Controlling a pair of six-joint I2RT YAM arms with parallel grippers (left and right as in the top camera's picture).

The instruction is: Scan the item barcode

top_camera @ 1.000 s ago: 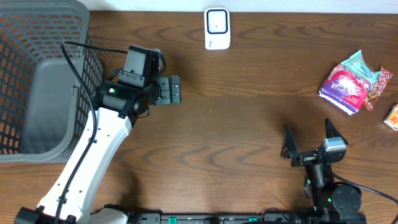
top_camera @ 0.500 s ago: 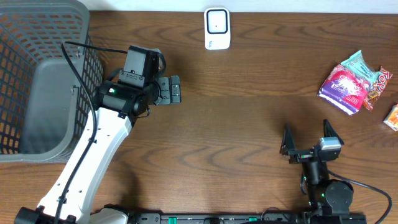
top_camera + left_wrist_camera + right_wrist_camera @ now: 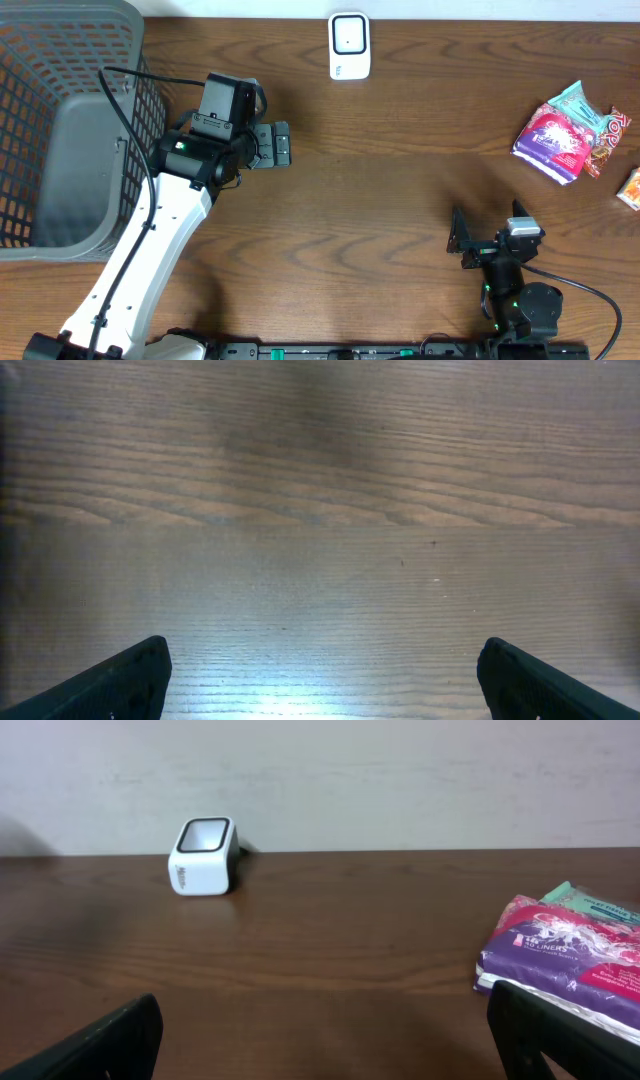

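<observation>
From above, the left gripper (image 3: 283, 146) points sideways toward the right arm, jaws spread with nothing between them. A grey basket (image 3: 70, 60) sits behind it, cut off by the frame. The right gripper (image 3: 487, 213) also stands open and empty. The purple pack (image 3: 552, 140) lies flat well ahead of its fingers and off to their right, turned at a slant. It looks nearly square, so I cannot tell its long axis. A teal pack (image 3: 577, 96) pokes out from under it, and an orange item (image 3: 631, 188) is clipped by the edge. The white scanner (image 3: 349, 45) sits far ahead, to the fingers' left.

The left wrist view shows only the bare wooden table (image 3: 320, 510) between the spread fingertips (image 3: 125, 682).

In the right wrist view, the purple pack (image 3: 575, 960) lies just beyond the right finger (image 3: 560, 1040), cut off at the side. Its printed face is up and its barcode is not visible. The scanner (image 3: 203, 855) stands beyond the left finger, its dark window tilted upward.
</observation>
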